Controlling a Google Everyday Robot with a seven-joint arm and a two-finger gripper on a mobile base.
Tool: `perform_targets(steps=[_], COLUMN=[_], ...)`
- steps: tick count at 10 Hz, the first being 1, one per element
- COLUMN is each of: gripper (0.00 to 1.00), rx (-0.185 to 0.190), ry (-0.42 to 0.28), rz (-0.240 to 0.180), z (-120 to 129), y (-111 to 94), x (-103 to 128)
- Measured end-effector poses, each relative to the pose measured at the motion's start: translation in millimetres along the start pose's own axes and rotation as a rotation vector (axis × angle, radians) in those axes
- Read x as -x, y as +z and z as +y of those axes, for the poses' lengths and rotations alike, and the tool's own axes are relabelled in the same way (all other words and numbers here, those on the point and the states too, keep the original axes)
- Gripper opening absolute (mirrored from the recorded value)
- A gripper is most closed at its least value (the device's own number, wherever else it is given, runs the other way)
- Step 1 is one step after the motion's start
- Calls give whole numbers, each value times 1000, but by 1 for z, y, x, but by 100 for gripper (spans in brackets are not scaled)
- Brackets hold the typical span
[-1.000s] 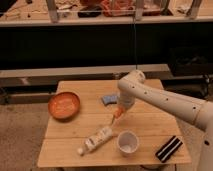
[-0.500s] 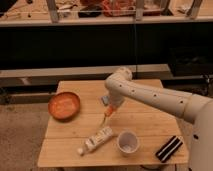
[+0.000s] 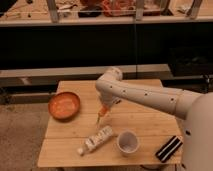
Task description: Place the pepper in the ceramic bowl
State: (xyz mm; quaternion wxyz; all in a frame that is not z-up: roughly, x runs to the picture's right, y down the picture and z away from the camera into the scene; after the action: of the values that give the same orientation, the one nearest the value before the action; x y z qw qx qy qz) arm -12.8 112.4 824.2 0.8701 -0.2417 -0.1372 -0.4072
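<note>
A wooden table (image 3: 64, 146) stands on the floor, and its top is light brown. On the left side sits the ceramic bowl (image 3: 64, 105), round and orange. Near the front edge a white bottle (image 3: 97, 140) lies on its side. Just beside it, to the right, a white cup (image 3: 128, 143) stands upright. At the front right corner lies a flat black thing (image 3: 168, 148), well apart from the bowl. Over the middle of the table, between bowl and cup, the gripper (image 3: 103, 111) hangs with its fingers pinched tight on the pepper (image 3: 99, 118).
</note>
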Motion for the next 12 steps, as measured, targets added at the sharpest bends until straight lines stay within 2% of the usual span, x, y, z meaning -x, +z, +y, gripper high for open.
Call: perform_targets(steps=[2,4,6,9,12], gripper=[3,3,3,3,3], rx=[1,2,-5,-12,-16], ry=[-27,-31,-47,-80,-106], rz=[3,4,2,1,3], z=[-9,-9,-24,-61,-84], y=[2,3,5,7,10], x=[9,7,14,34,41])
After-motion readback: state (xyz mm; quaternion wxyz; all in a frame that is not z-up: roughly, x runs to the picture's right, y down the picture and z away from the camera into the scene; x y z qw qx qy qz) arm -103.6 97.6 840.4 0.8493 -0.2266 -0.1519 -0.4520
